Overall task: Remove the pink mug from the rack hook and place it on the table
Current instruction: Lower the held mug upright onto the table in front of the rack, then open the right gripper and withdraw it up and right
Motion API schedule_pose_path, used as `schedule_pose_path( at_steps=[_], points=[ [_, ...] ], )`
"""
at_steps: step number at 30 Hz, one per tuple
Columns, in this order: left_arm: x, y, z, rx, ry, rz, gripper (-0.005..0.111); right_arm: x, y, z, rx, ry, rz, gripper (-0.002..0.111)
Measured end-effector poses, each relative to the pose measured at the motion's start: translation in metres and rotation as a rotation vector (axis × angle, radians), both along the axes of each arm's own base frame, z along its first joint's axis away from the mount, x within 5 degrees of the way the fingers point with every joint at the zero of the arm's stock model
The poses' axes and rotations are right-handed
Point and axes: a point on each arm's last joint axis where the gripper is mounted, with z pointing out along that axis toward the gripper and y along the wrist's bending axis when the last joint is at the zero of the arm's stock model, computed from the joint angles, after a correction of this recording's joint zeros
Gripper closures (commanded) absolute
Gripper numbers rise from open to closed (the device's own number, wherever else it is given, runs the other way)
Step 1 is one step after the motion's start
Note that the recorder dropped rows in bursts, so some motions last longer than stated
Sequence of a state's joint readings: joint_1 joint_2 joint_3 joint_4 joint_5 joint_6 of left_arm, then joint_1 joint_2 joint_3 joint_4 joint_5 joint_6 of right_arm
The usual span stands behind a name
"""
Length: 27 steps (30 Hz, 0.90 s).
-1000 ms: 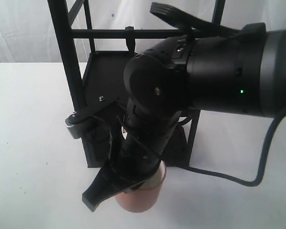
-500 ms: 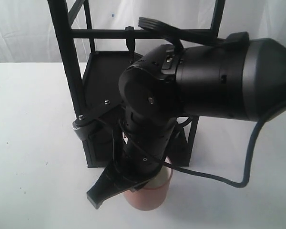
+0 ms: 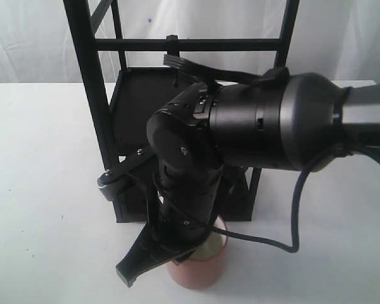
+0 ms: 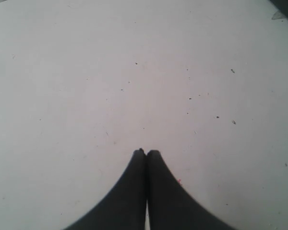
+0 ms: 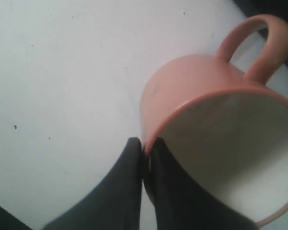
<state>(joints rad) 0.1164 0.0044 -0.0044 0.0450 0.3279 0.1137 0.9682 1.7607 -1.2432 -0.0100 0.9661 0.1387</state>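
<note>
The pink mug (image 3: 201, 273) is upright just in front of the rack (image 3: 92, 95), low at the table (image 3: 44, 190); whether its base touches I cannot tell. My right gripper (image 3: 177, 256) comes down from above, shut on the mug's rim, one finger inside the cream interior and one outside. In the right wrist view the mug (image 5: 192, 91) shows its loop handle on the side away from my right gripper (image 5: 145, 146). The rack hook (image 3: 171, 47) on the top crossbar is bare. My left gripper (image 4: 146, 152) is shut and empty over the bare table (image 4: 134, 72).
The black rack's two dark shelves (image 3: 139, 95) stand right behind the mug. The bulky right arm (image 3: 272, 126) hangs in front of the rack, and its cable (image 3: 297, 209) loops down towards the table on the right.
The right arm has swung left and lower, carrying the mug down and slightly right in front of the rack. The grip on the rim is unchanged.
</note>
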Motion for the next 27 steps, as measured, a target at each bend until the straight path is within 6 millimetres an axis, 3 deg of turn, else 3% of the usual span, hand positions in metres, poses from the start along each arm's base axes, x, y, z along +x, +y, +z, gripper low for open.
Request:
schedule_pose_path(
  at_steps=[6, 17, 27],
  points=[
    [0.000, 0.000, 0.000, 0.000, 0.000, 0.000, 0.107, 0.000, 0.000, 0.000, -0.001, -0.002, 0.001, 0.086],
    [0.000, 0.000, 0.000, 0.000, 0.000, 0.000, 0.107, -0.002, -0.004, 0.005, -0.016, 0.007, -0.001, 0.086],
    [0.000, 0.000, 0.000, 0.000, 0.000, 0.000, 0.107, -0.025, -0.041, 0.066, -0.022, -0.019, 0.002, 0.088]
  ],
)
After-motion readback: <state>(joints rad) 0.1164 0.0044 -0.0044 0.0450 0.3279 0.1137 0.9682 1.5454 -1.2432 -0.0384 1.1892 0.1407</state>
